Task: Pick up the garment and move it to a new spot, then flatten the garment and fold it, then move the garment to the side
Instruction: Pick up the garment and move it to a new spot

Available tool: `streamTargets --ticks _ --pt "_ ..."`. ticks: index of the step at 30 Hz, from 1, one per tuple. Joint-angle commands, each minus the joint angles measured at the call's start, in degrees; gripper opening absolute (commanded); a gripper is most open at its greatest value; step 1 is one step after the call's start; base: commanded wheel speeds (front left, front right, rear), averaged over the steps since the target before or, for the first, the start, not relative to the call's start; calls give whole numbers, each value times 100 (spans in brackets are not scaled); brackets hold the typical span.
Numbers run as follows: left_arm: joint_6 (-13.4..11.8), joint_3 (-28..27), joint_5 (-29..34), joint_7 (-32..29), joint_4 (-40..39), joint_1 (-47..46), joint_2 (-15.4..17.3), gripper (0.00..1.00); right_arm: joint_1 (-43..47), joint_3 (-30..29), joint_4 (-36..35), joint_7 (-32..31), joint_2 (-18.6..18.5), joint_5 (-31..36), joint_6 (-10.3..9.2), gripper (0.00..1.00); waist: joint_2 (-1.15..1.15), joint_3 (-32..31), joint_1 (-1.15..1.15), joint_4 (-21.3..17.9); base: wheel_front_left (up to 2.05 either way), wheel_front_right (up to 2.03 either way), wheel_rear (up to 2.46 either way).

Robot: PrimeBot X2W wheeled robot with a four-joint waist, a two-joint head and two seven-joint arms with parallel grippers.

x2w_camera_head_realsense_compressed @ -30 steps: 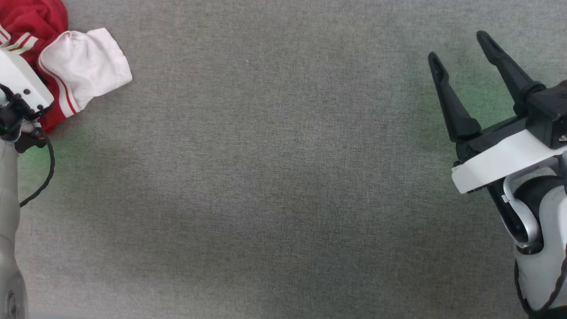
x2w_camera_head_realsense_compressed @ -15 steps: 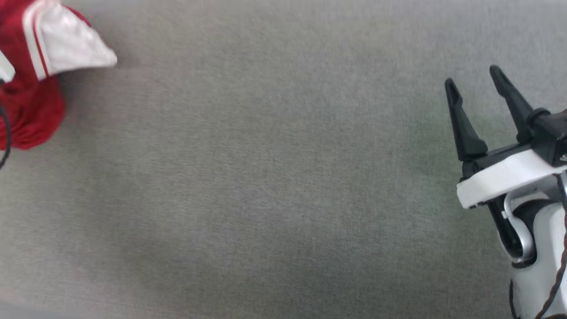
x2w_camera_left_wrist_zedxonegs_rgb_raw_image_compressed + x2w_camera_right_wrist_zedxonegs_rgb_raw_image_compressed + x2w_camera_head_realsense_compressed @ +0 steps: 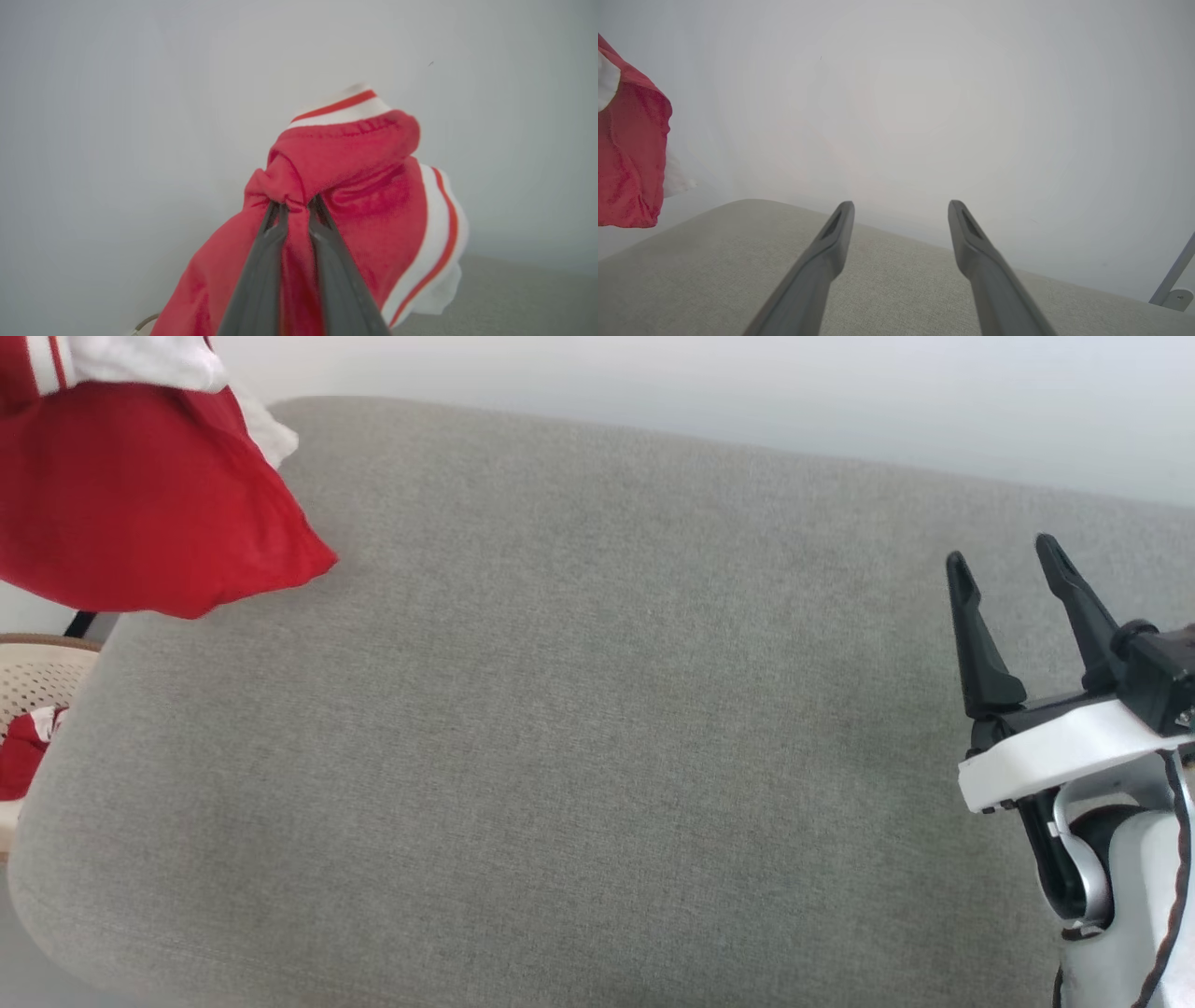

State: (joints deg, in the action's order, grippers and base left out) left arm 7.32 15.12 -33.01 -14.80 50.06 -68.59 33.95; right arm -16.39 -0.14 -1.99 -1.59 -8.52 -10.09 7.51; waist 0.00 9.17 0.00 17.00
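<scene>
Since a second earlier the head camera had tilted up, bringing the table's far edge and the wall into frame. Apart from that shift, the garment had gone from a bunched heap on the table to hanging in the air. The left pincer [image 3: 296, 205] was pressed together on a knot of the garment's [image 3: 359, 186] red fabric, its fingers nearly touching with cloth pinched between them. The rest of the shirt draped around and below the fingers, with a white sleeve and red-striped trim on the right of the left wrist view. In the head view the garment hung at the upper left, its lower red edge over the far left corner of the grey padded table [image 3: 560, 728]; whether it was clear of the surface or just brushing it couldn't be told. The right pincer [image 3: 1000, 553] was spread wide and held nothing, hovering over the table's right end, well apart from the garment. A plain pale wall [image 3: 700, 383] stood behind. Off the table's left edge sat a cream perforated basket [image 3: 37, 672] with some red cloth [image 3: 23, 756] in it. Progress, as a judgement: pick-up done, move to the new spot under way, garment not yet set down. Placing, flattening, folding and moving it aside were all left, so most of the task remained. The shirt was too bunched to tell front from back.
</scene>
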Motion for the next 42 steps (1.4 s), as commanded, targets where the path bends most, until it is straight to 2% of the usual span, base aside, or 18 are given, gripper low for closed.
streamTargets --ticks 1,7,8,15,24,27,30,35,42 --pt "14 71 -123 -159 -362 126 62 0 102 -66 -30 41 60 17 -3 100 0 -163 0 67 0 0 0" --pt "-52 115 -374 -798 -1583 446 206 0 213 -261 -76 83 182 25 -3 100 0 -338 0 -19 0 0 0" --pt "-52 115 -374 -798 -1583 446 206 0 213 -261 -76 83 182 25 -3 100 0 -338 0 -19 0 0 0" --pt "-389 102 -660 -1682 -3146 994 340 0 326 -490 -99 139 281 34 -3 100 0 -438 0 -412 0 0 0" --pt "-806 324 -913 -2573 -4962 1573 286 0 534 -806 -134 203 385 78 -3 100 0 -437 0 -1264 0 0 0" --pt "-921 505 -871 -2816 -5440 1731 267 0 570 -868 -154 226 412 39 -3 100 0 -396 0 -1572 0 0 0" --pt "-1027 853 -800 -3040 -5789 2004 109 0 679 -883 -149 252 461 14 -3 100 0 -320 0 -1932 0 0 0" --pt "-1027 1370 -747 -3123 -5638 2489 -158 0 730 -805 -59 325 526 -53 -3 100 0 -142 0 -2267 0 0 0" --pt "-825 1983 -919 -3070 -4485 3075 -640 0 581 -414 244 463 557 -168 -3 100 0 74 0 -2633 0 0 0"
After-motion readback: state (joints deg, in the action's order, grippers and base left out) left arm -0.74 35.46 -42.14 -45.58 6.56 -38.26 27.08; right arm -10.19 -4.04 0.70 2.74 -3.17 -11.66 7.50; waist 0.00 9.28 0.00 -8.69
